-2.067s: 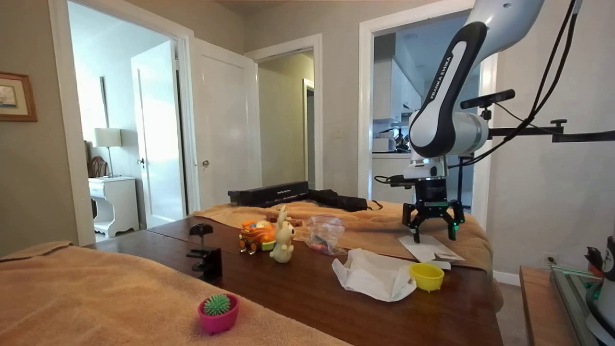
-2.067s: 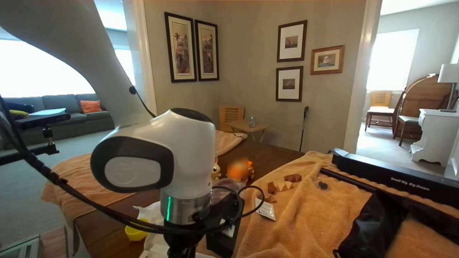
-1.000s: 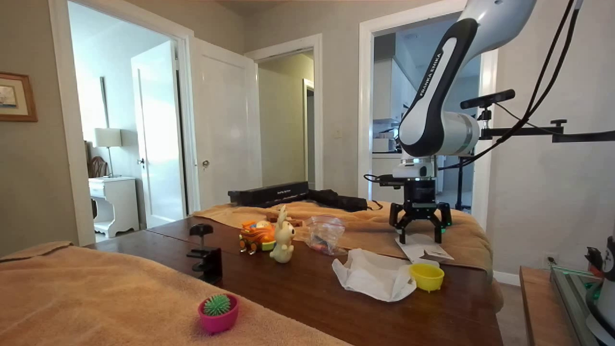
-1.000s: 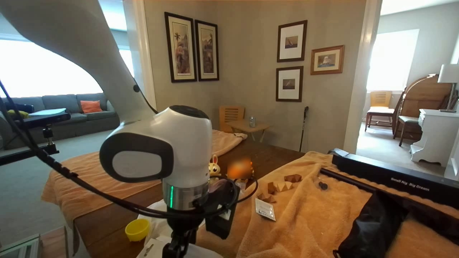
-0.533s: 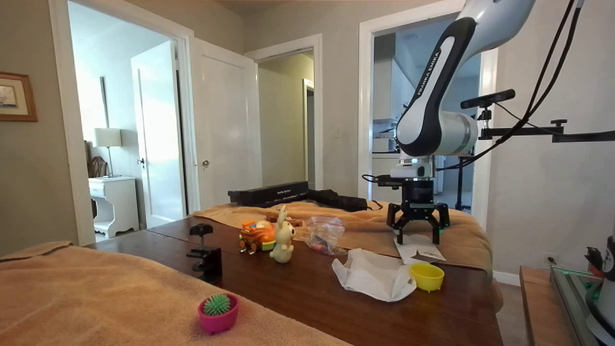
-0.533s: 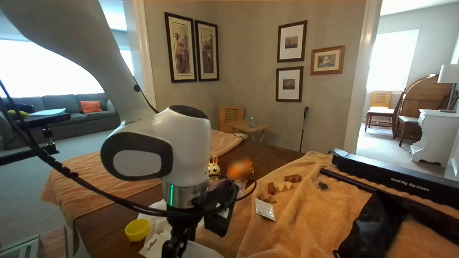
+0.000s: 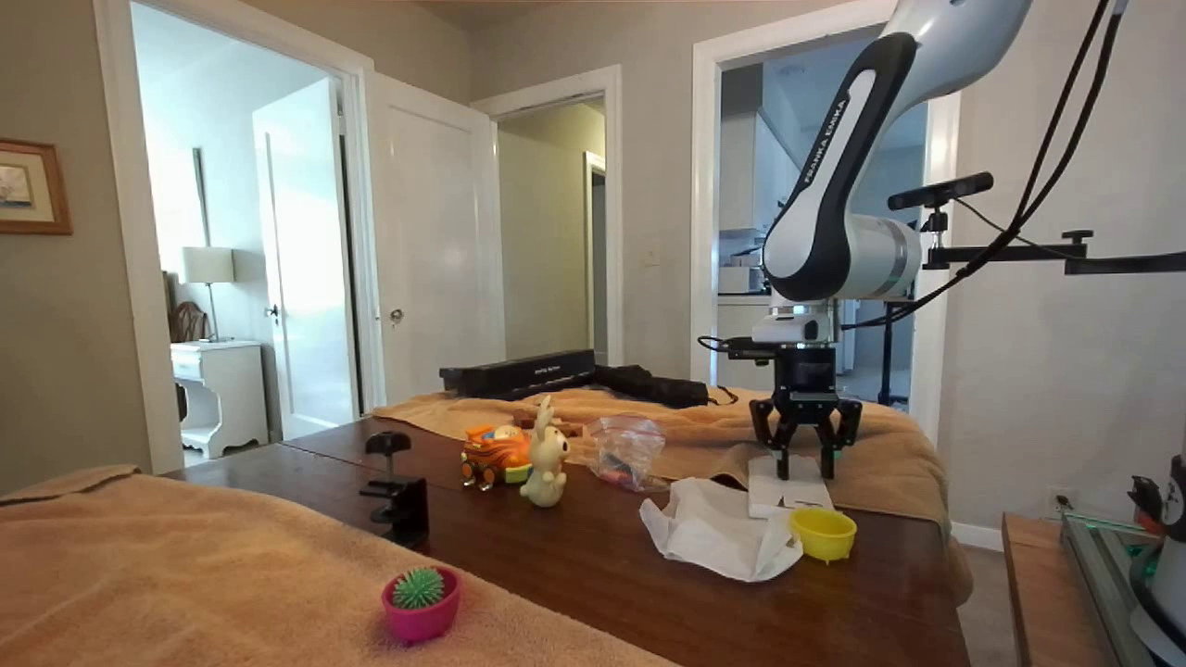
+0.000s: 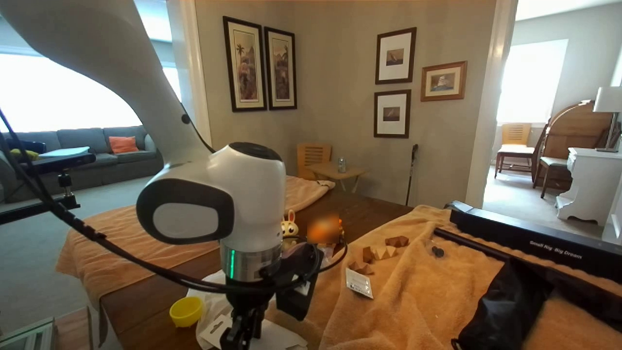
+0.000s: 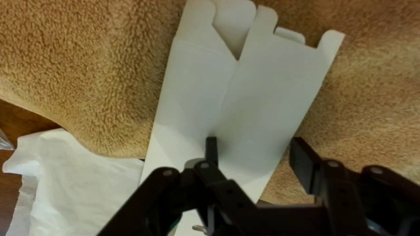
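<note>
My gripper (image 7: 804,471) points down at a flattened white carton (image 7: 767,489) and is partly closed, with a gap between its fingers. In the wrist view, one fingertip of the gripper (image 9: 254,144) is over the middle of the carton (image 9: 197,91) and the other is at its right edge. I cannot tell whether the fingertips press on it. The carton lies on the orange towel (image 9: 98,82), reaching toward crumpled white paper (image 7: 718,533). A yellow bowl (image 7: 823,534) stands beside the paper. In an exterior view the carton (image 8: 218,328) is partly hidden by the gripper.
On the brown table (image 7: 574,574) are a rabbit figure (image 7: 547,463), an orange toy car (image 7: 496,456), a clear plastic bag (image 7: 625,452) and a black clamp (image 7: 400,496). A pink cup (image 7: 422,607) with a green spiky ball sits on the front towel. A black box (image 8: 534,243) lies behind.
My gripper has moved left and lower in an exterior view, and its fingers have drawn closer together. The carton has turned and shifted left, toward the white paper.
</note>
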Available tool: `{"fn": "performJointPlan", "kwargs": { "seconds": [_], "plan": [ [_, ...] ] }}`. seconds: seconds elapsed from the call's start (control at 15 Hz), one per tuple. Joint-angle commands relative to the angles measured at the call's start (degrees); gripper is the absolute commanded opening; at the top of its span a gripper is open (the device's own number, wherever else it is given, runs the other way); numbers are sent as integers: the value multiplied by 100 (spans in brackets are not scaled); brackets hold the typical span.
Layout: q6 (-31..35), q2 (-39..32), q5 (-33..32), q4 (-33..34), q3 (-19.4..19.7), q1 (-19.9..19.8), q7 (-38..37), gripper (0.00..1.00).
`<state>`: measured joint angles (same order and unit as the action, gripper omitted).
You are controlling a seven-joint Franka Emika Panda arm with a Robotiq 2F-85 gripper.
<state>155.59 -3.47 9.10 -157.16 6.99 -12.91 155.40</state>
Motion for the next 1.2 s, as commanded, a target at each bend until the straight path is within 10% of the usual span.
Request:
{"fn": "performJointPlan", "kwargs": {
  "seconds": [0.0,0.07,0.47,1.13],
  "plan": [
    [84,-6,309,1,-29,27,296,43],
    [83,-3,318,1,-31,28,297,71],
    [107,17,413,1,-45,37,292,98],
    [474,57,1036,-19,-183,-48,300,100]
  ]
}}
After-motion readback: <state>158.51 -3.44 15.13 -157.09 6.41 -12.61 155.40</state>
